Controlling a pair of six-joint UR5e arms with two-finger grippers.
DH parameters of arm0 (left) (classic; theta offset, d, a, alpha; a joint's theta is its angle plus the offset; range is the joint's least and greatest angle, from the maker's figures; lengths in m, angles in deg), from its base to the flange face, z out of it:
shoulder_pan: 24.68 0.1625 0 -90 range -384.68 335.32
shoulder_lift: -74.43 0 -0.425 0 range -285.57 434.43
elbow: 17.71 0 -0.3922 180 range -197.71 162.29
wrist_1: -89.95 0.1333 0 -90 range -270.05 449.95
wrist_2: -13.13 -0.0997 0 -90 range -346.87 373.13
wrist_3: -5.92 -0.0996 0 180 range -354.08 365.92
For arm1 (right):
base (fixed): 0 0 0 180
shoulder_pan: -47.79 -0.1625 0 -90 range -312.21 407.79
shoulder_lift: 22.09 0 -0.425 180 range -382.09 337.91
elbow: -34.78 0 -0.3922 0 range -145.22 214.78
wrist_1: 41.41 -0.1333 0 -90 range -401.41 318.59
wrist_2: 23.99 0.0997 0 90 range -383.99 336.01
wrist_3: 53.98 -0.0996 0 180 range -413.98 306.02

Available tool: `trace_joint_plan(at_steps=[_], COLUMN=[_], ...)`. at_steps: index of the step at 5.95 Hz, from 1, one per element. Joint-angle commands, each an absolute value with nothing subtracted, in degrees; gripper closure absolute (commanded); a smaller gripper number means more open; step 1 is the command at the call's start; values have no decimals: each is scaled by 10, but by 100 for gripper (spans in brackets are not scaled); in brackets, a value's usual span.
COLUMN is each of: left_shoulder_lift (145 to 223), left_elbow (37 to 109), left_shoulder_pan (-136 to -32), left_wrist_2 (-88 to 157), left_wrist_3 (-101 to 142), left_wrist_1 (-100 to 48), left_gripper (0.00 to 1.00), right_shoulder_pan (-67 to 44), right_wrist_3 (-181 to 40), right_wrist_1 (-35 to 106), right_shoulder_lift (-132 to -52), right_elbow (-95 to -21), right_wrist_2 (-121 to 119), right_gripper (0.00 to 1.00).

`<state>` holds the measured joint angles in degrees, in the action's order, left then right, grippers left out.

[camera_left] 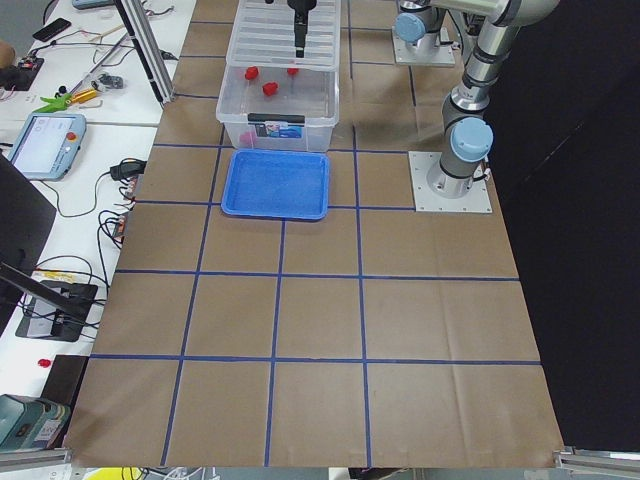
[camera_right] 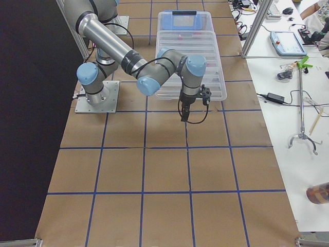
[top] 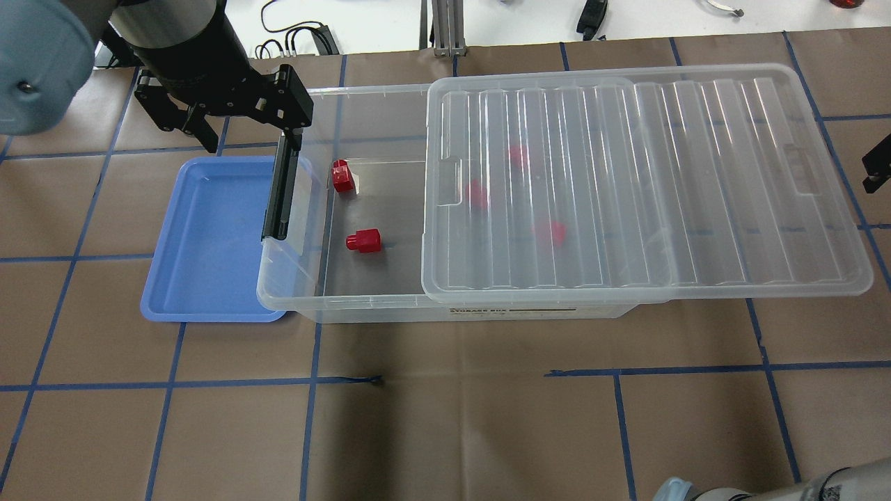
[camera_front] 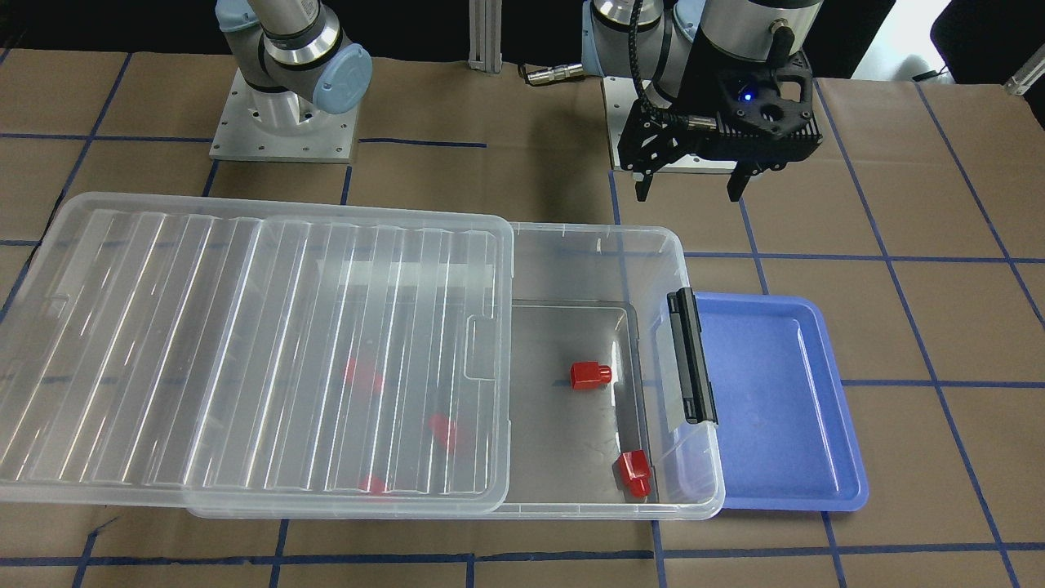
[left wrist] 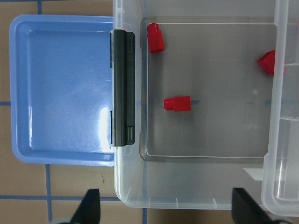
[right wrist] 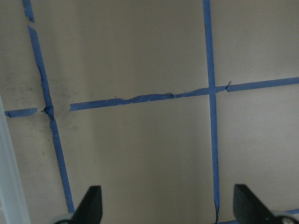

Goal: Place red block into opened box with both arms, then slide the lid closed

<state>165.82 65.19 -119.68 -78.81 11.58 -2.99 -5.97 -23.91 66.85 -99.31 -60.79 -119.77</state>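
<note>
The clear box has its ribbed lid slid toward my right, so the end by the black latch bar is uncovered. Two red blocks lie on the uncovered floor. More red blocks show blurred under the lid. My left gripper hangs open and empty above the box's latch end. Past the lid's far end, my right gripper is open over bare table, holding nothing.
A blue tray sits against the box's latch end with nothing in it. Brown paper with blue tape lines covers the table. Benches with tools and cables flank the table in the side views.
</note>
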Motion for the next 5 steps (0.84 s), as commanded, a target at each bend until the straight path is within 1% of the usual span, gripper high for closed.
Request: trace_joint_plan(at_steps=[1, 5], left_shoulder_lift=[1656, 1656], left_elbow=[653, 653], left_shoulder_pan=[-1196, -1196], left_wrist_2=[-788, -789], left_wrist_3=[122, 122], left_wrist_1=[-29, -26], left_gripper=[2, 2], right_shoulder_pan=[-65, -98], right_wrist_3=[-275, -290], right_wrist_1=[665, 670], right_shoulder_lift=[-1002, -1036], right_elbow=[-618, -669], right_wrist_2=[-1190, -1172], right_gripper=[0, 0])
